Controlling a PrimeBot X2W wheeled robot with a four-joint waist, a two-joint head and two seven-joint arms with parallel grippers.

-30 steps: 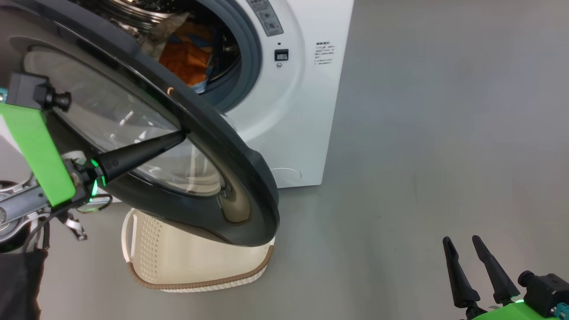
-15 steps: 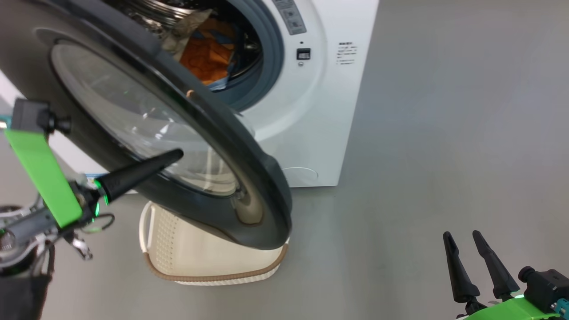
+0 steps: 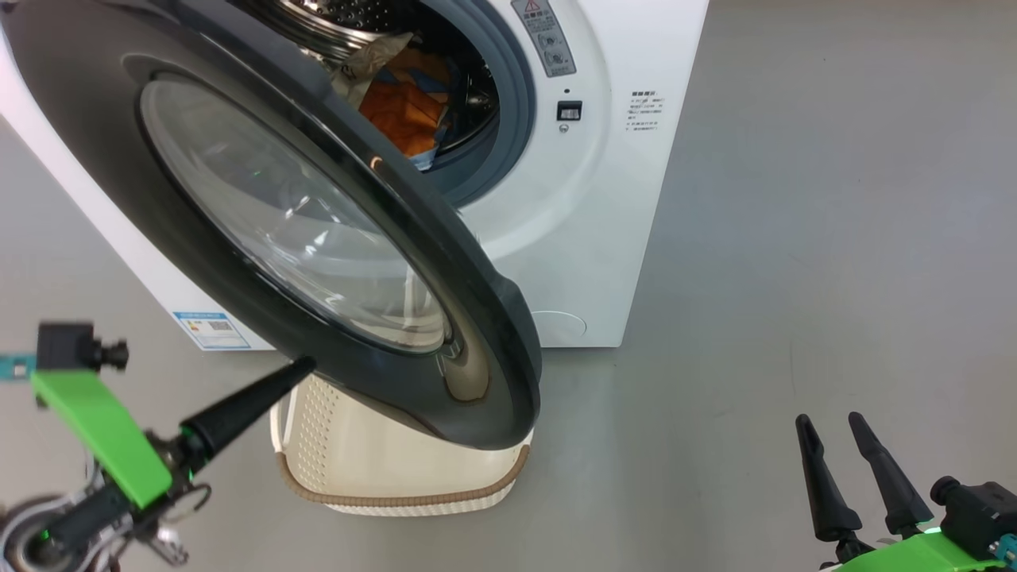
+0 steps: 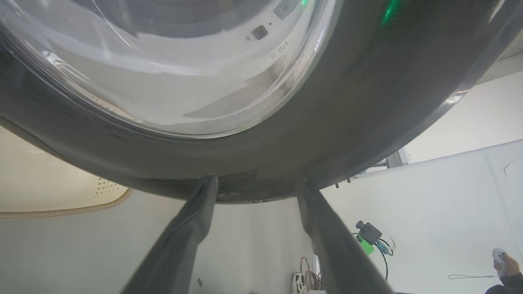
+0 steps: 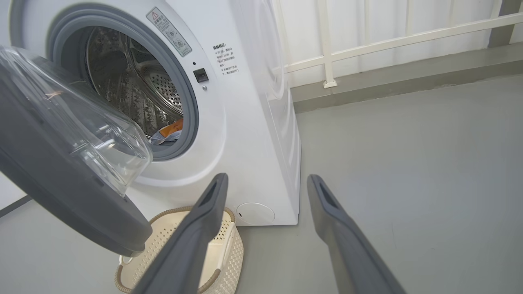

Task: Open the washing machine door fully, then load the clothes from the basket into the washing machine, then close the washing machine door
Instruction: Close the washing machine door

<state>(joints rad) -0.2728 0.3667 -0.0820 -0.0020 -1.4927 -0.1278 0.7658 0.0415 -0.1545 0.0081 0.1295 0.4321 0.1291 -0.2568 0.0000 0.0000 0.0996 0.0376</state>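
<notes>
Glossy black door [image 3: 294, 222] half-open; clothes [image 3: 401, 119] inside machine [image 3: 604, 238].

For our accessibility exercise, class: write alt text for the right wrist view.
A white washing machine, black door half open, clothes in its drum. A cream basket sits below the door; the open right pincer stands in the foreground.

Smooth grey floor [image 3: 794, 199], white washing machine [image 3: 620, 238] standing on it, cream basket [image 3: 373, 469] just before the machine

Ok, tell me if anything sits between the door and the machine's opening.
Nothing visible fills that gap. The clothes lie inside the drum, one edge near the rubber ring; the basket sits on the floor under the door.
</notes>
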